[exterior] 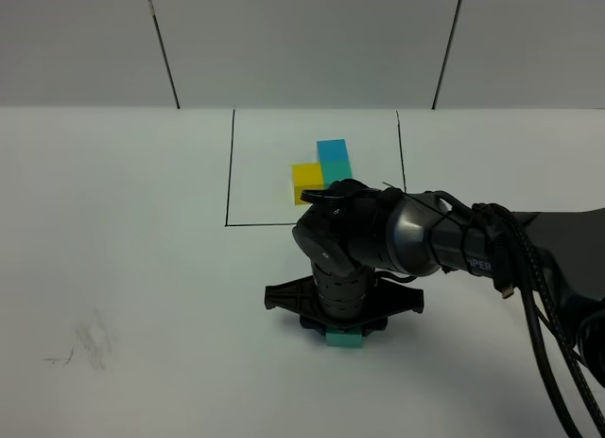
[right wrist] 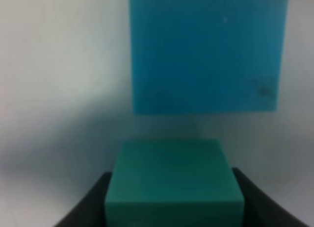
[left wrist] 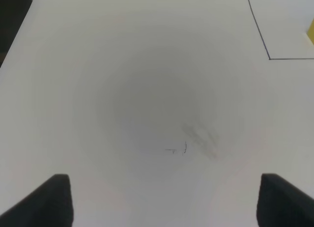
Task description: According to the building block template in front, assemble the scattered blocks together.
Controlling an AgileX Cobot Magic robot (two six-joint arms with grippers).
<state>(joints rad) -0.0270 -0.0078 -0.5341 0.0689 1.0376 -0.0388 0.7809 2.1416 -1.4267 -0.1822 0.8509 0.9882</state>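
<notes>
The template stands inside the marked square at the back: a yellow cube (exterior: 307, 181), a blue cube (exterior: 333, 152) and a teal-green cube (exterior: 338, 173), partly hidden by my right arm. My right gripper (exterior: 345, 332) points down at the table's middle, its fingers (right wrist: 86, 205) close against both sides of the loose teal-green block (exterior: 345, 340) (right wrist: 174, 180). The loose sky-blue block (right wrist: 208, 50) lies just beyond it, apart, and is hidden under the arm in the high view. The loose yellow block is out of view. My left gripper (left wrist: 164, 202) is open and empty above bare table.
A black-lined square (exterior: 230, 173) marks the template area. Faint pencil smudges (exterior: 90, 343) (left wrist: 198, 136) mark the table at the left. A yellow sliver (left wrist: 311, 32) shows at the left wrist view's edge. My right arm's cables (exterior: 529, 277) trail off right.
</notes>
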